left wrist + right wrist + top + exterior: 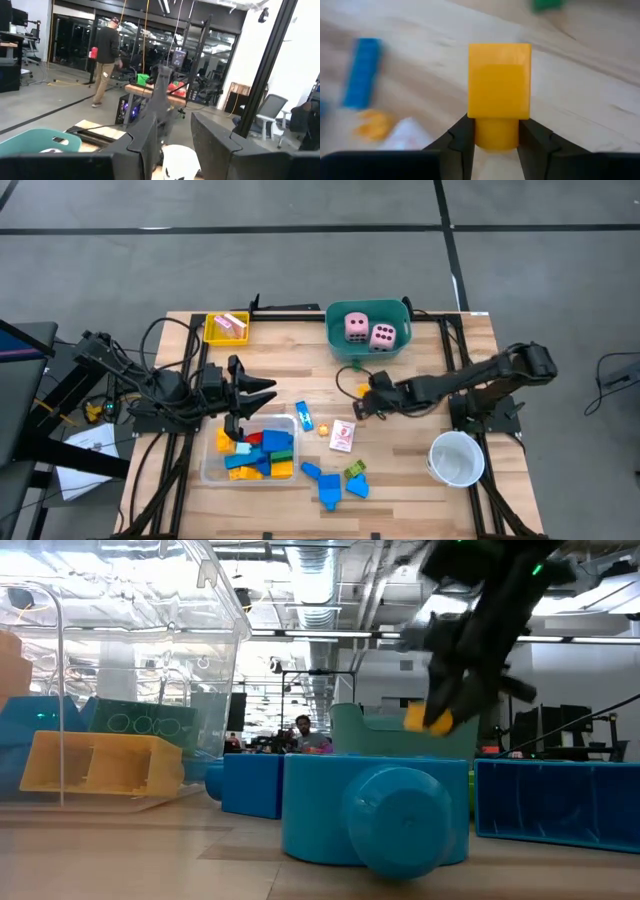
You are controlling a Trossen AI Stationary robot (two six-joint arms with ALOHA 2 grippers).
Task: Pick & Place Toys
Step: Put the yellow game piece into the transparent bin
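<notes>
Gripping a yellow block (499, 95) by its narrow stud end, right gripper (495, 137) seen closed on it in the right wrist view; long axis pointed forward from the fingers. Appeared raised off the table (420, 480) in the low view, before the teal tub (340, 345). Left gripper (262, 402) hovered over the clear tray (206, 465) of blocks (258, 455), fingers parted, holding nothing. No legible writing.
</notes>
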